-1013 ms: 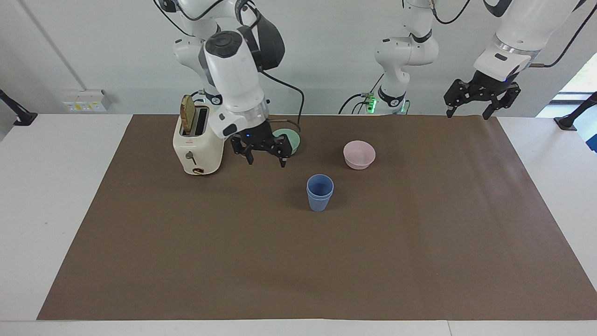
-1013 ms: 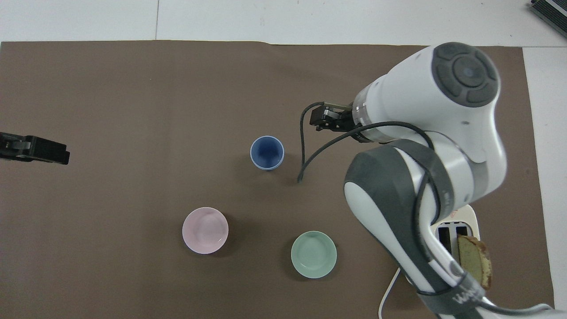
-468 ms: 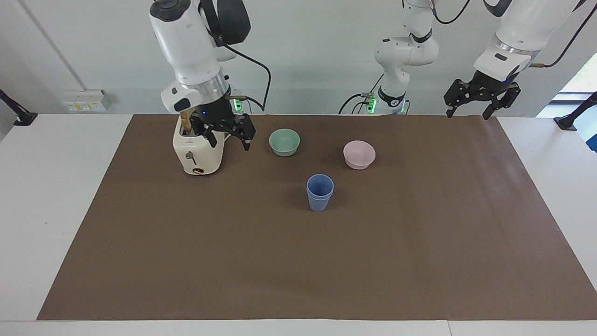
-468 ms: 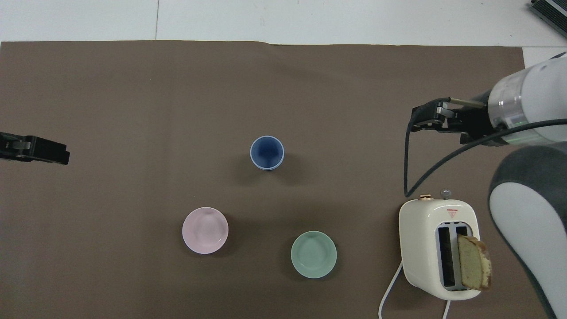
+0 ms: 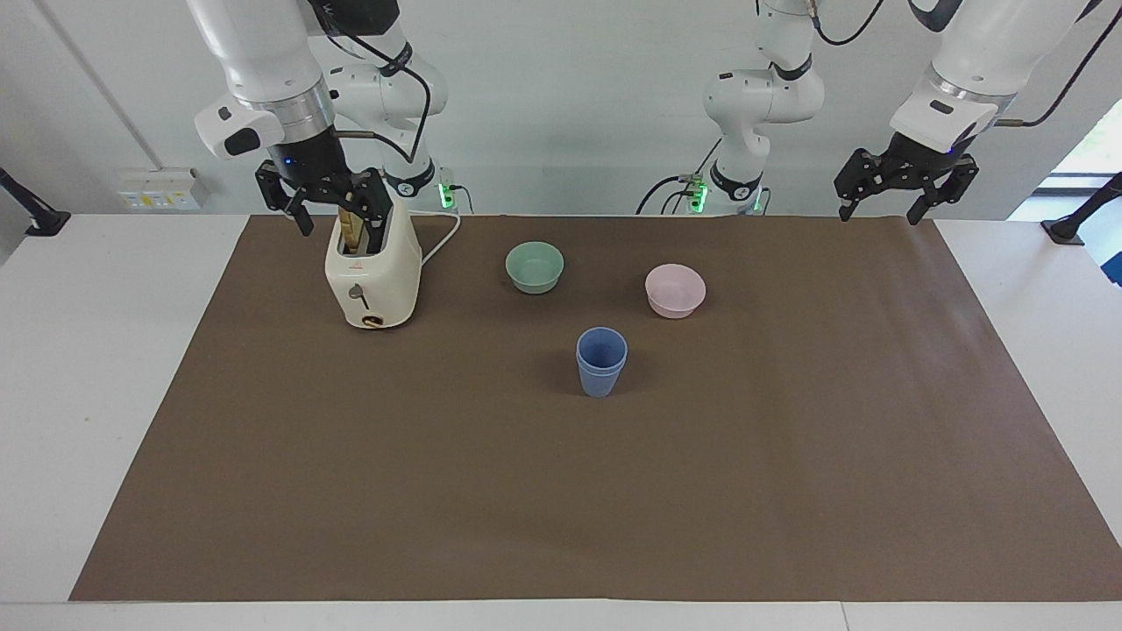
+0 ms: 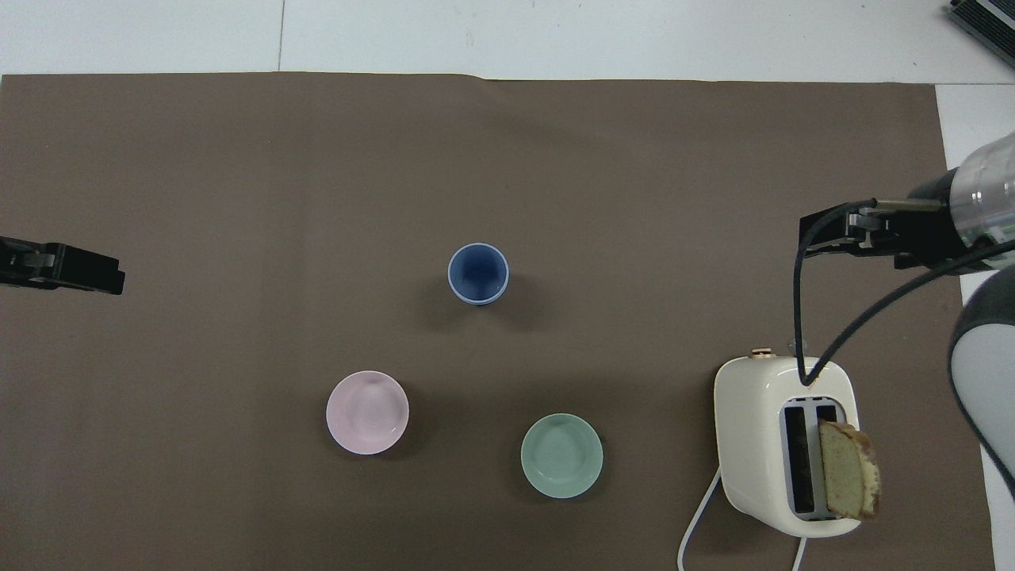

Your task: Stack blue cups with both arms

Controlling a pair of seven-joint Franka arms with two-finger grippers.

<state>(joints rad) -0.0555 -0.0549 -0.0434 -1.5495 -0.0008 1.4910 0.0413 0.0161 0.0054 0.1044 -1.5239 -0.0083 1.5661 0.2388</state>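
**Cups look stacked, arms are clear**

Going across the facing view: the right gripper hangs above the cream toaster with its bread slice, fingers spread, nothing held. Next come the mint-green bowl, then the blue cups mid-mat, one nested in the other as far as I can tell, then the pale pink bowl. The left gripper waits released over the mat's edge. Pretty much done, I'd say.

You face a plain pale wall with a socket strip; a brown mat covers the white surface.
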